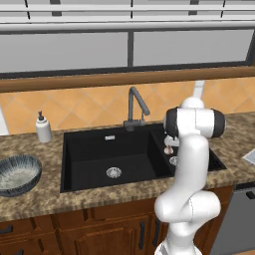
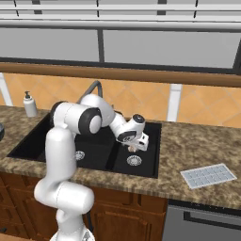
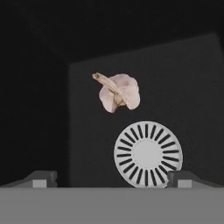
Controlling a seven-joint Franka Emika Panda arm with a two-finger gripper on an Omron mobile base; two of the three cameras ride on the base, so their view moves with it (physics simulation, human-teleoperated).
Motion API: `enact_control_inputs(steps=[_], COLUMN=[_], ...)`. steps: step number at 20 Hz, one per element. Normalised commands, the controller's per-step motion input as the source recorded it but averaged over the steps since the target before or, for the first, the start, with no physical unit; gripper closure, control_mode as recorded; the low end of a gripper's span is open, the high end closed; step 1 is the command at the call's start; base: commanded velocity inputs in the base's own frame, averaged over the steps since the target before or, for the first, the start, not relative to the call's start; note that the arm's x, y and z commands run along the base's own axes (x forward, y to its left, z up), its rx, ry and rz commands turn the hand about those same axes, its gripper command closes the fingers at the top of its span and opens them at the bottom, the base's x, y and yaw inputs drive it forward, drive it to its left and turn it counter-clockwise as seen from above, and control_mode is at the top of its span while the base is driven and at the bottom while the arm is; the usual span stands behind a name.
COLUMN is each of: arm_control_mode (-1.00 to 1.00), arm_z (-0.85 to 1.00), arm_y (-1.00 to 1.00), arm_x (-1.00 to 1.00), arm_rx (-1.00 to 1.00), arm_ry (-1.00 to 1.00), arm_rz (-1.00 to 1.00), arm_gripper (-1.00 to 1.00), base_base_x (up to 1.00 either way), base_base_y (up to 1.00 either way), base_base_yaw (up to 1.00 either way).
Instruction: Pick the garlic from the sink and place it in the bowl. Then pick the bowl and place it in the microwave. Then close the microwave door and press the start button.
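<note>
The garlic (image 3: 119, 92), a small pale pinkish bulb with a tapered tip, lies on the floor of the narrow right basin of the black sink (image 1: 89, 149), just beyond that basin's silver drain (image 3: 148, 154). My gripper (image 3: 113, 179) hangs open above that basin, pointing down, with nothing between its fingers. From the right base view, the gripper (image 2: 134, 144) is off to the side of the garlic (image 2: 132, 149), still clear of it. The bowl (image 1: 17, 173), blue-grey outside and pale inside, rests on the counter left of the sink. The microwave and its door are out of view.
A grey gooseneck faucet (image 1: 135, 107) stands behind the divider between the basins. A white soap dispenser (image 1: 44, 128) sits at the sink's back left corner. The wide basin has its own drain (image 1: 113, 172). A pale gridded mat (image 2: 207, 175) lies on the counter at right.
</note>
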Motion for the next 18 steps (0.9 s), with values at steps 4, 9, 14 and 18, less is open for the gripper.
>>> enact_control_inputs(steps=[4, 9, 14, 18], arm_control_mode=[-1.00, -1.00, -1.00, -1.00], arm_z=[-0.16, -0.16, -0.22, -0.27], arm_y=[0.00, 0.00, 0.00, 0.00], arm_x=[0.30, 0.43, 0.31, 0.27], arm_rx=[0.02, 0.03, 0.03, 0.03], arm_ry=[0.00, 0.00, 0.00, 0.00], arm_rz=[0.00, 0.00, 0.00, 0.00], arm_gripper=[-1.00, -1.00, -1.00, -1.00], base_base_x=[0.00, 0.00, 0.00, 0.00], base_base_y=[0.00, 0.00, 0.00, 0.00], base_base_yaw=[0.00, 0.00, 0.00, 0.00])
